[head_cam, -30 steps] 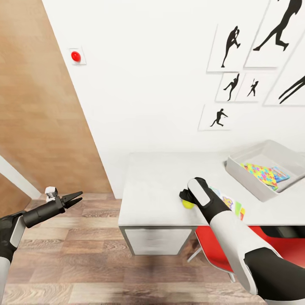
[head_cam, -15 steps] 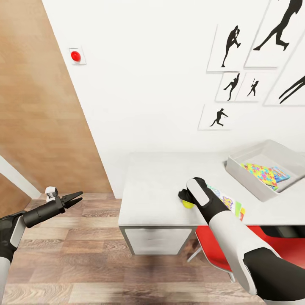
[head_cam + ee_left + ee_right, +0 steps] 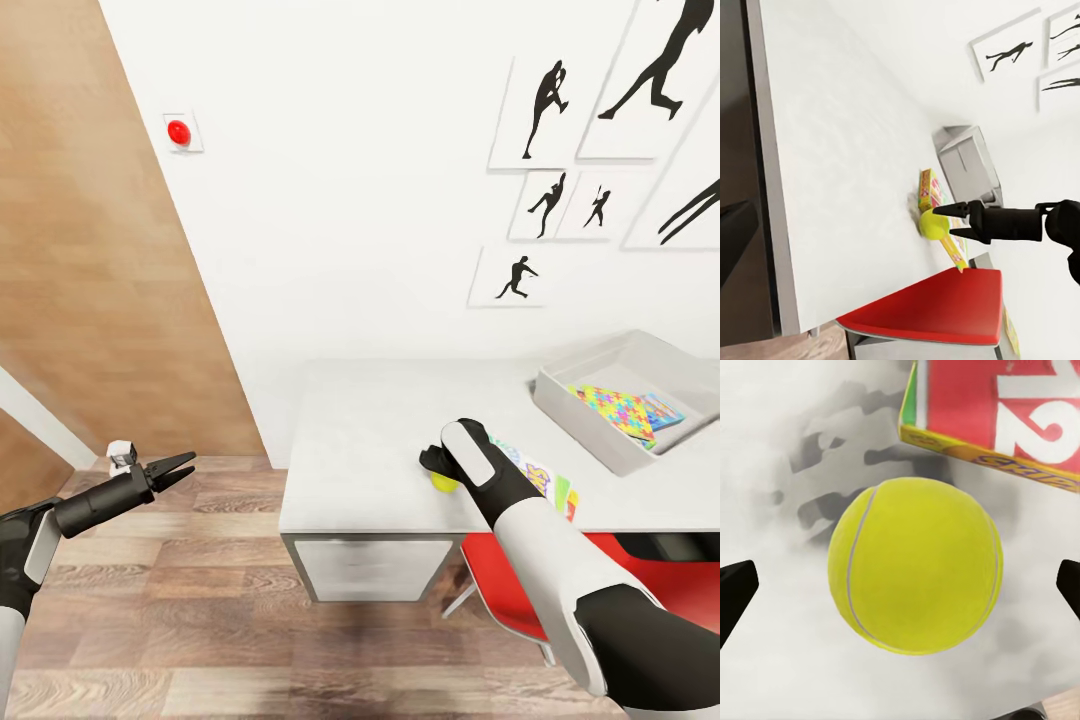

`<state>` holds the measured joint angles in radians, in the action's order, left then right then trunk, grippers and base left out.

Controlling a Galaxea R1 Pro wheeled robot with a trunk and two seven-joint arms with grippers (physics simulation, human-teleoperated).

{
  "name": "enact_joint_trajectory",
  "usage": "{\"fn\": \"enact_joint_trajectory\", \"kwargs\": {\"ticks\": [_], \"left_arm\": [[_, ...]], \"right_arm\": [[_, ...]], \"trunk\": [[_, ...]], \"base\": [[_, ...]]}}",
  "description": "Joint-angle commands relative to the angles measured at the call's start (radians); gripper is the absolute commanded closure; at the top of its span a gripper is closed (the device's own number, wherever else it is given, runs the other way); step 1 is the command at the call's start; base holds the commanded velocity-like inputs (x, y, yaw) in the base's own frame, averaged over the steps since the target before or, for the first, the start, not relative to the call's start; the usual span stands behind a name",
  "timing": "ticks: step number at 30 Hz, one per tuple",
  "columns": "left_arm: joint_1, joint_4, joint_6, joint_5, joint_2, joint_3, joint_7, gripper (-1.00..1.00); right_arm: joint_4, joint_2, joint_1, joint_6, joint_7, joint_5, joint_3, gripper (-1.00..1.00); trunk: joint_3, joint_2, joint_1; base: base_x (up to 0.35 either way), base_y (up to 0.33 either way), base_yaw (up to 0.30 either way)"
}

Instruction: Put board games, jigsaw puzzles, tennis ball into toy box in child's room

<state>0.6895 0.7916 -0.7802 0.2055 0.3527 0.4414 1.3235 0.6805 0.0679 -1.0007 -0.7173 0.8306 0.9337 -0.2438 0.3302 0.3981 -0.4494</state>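
Note:
A yellow tennis ball (image 3: 441, 484) lies on the white table (image 3: 370, 430) near its front edge. My right gripper (image 3: 434, 464) hangs just over it, open. In the right wrist view the ball (image 3: 915, 564) sits between the two dark fingertips (image 3: 735, 591), with a gap on each side. A colourful board game (image 3: 545, 480) lies flat just right of the ball, partly under my forearm. The grey toy box (image 3: 600, 440) stands at the table's right end with a bright jigsaw puzzle (image 3: 622, 410) inside. My left gripper (image 3: 180, 466) hovers open over the floor, far left of the table.
A red chair (image 3: 500, 590) is tucked under the table's front edge, below my right arm. The white wall with framed silhouettes (image 3: 545, 110) rises right behind the table. A wooden door panel (image 3: 90, 280) stands at the left, above plank flooring (image 3: 200, 620).
My right gripper has edged slightly left over the tennis ball. The left arm and the other things have not moved.

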Motion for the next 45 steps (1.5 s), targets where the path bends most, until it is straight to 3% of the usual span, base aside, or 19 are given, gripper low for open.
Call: {"fn": "enact_joint_trajectory", "kwargs": {"ticks": [1,45], "left_arm": [[0.001,0.000,-0.010,0.002,0.000,0.000,0.002,-1.00],[0.001,0.000,0.000,0.000,-0.001,-0.001,0.000,-1.00]], "right_arm": [[0.001,-0.001,-0.001,-0.002,0.009,0.008,-0.003,-1.00],[0.002,-0.005,-0.001,-0.002,0.008,0.008,-0.004,-1.00]], "trunk": [[0.002,0.002,-0.001],[0.015,0.002,-0.001]], "base": [[0.000,0.000,0.000],[0.000,0.000,0.000]]}}
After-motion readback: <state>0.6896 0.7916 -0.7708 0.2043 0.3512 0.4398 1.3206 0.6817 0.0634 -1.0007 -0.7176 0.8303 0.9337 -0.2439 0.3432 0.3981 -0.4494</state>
